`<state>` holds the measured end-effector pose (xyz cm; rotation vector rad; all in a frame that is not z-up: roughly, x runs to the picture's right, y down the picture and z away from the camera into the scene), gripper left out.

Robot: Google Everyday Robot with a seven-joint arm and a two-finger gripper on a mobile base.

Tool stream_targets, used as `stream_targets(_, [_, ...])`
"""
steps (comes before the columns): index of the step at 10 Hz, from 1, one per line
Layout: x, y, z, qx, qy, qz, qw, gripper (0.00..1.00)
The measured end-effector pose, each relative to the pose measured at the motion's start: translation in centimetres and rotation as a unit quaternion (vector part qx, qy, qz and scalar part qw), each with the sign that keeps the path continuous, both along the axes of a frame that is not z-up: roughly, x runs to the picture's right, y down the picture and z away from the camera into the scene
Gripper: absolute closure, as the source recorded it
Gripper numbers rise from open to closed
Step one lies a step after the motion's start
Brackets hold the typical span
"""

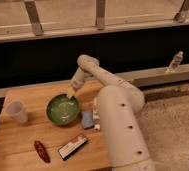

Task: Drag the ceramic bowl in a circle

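The ceramic bowl (63,110) is round, green and shallow, with a pale inside. It sits on the wooden table (23,145), left of middle. My gripper (71,94) points down at the bowl's far right rim and touches it there. The white arm reaches to it from the right.
A translucent plastic cup (16,111) stands left of the bowl. A blue packet (87,119) lies against the bowl's right side. A dark snack bar (72,146) and a red packet (41,151) lie near the front. A bottle (175,61) stands on the far right ledge.
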<state>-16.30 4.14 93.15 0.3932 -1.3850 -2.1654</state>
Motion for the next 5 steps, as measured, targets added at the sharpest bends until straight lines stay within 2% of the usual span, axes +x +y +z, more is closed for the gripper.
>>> stream_targets(1, [-1.5, -0.8, 0.6, 0.003, -0.010, -0.006, 0.9999, 1.00])
stream_targets(3, [-3.5, -1.1, 0.3, 0.010, -0.029, -0.027, 0.9992, 1.00])
stream_targets(5, [-5.1, 0.7, -1.3, 0.011, -0.043, -0.049, 0.9978, 1.00])
